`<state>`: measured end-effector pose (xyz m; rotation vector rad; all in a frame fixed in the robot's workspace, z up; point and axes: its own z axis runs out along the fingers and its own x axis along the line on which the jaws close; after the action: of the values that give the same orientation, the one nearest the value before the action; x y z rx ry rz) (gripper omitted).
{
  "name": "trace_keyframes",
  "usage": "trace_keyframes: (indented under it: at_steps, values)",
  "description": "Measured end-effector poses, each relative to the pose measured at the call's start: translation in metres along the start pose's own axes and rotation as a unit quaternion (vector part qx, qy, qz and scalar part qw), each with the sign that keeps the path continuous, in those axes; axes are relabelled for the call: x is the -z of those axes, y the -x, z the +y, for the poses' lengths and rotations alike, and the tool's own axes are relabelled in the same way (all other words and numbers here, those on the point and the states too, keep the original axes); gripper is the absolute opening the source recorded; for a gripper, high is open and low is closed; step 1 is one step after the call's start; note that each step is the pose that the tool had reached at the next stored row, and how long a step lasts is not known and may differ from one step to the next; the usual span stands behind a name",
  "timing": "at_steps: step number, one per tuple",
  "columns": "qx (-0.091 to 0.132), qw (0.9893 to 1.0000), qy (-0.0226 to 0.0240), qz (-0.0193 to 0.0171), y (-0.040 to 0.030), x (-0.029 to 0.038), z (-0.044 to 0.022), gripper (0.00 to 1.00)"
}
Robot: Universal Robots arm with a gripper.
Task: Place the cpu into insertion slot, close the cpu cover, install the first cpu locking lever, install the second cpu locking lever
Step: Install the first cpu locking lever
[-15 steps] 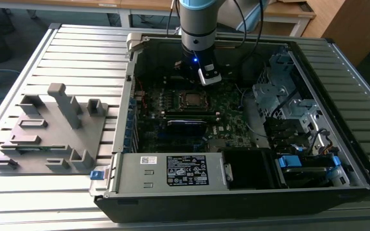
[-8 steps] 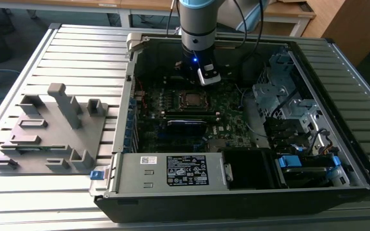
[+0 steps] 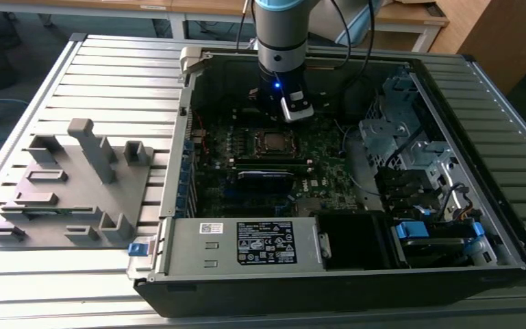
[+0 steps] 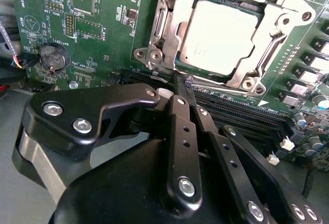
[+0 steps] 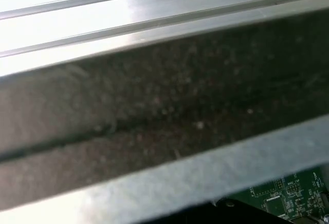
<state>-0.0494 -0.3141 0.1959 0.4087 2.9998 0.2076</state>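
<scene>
In the second wrist view the cpu point(image 4: 221, 36) lies flat in the insertion slot, its silver top showing through the cut-out of the cpu cover point(image 4: 167, 26), which is folded down over it. A thin wire locking lever point(image 4: 226, 89) runs along the socket's edge nearest the gripper. My gripper point(image 4: 180, 79) has its black fingers point(image 4: 181, 131) pressed together, shut, with the tips at the socket's corner beside the lever's end. In the exterior view the gripper point(image 3: 284, 118) hangs inside the open computer case, just behind the socket point(image 3: 272, 140) on the motherboard point(image 3: 327, 185).
The case walls point(image 3: 185, 137) surround the board. A power supply point(image 3: 244, 243) fills the front and a drive cage point(image 3: 400, 137) stands at the exterior view's right. A grey fixture block point(image 3: 71, 185) sits on the slatted table. Memory slots point(image 4: 241, 116) run beside the socket.
</scene>
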Motion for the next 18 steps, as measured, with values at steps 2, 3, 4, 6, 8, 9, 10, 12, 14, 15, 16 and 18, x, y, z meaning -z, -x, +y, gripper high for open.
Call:
trace_keyframes:
  at_steps: [2,3,4,6,8,9,10,12,14,15,16,18]
  values:
    - [0.0,1.0,0.0,0.0,0.0,0.0,0.0,0.1]
    - [0.0,1.0,0.0,0.0,0.0,0.0,0.0,0.1]
    - [0.0,1.0,0.0,0.0,0.0,0.0,0.0001,0.1]
    - [0.0,1.0,0.0,0.0,0.0001,0.0005,0.0002,0.1]
    - [0.0,1.0,0.0001,0.0,0.0001,0.0007,0.0002,0.1]
    - [0.0,1.0,0.0002,-0.0001,0.0001,0.0007,0.0002,0.1]
    - [0.0,1.0,0.0001,0.0,0.0001,0.0008,0.0002,0.1]
    - [0.0,1.0,0.0,0.0,0.0001,0.0009,0.0002,0.1]
    - [0.0,1.0,0.0,0.0,0.0001,0.0009,0.0002,0.1]
    - [0.0,1.0,-0.0001,0.0,0.0001,0.0009,0.0002,0.1]
    - [0.0,1.0,0.0,0.0,0.0001,0.001,0.0002,0.1]
    - [0.0,1.0,0.0,0.0,0.0001,0.0014,0.0003,0.1]
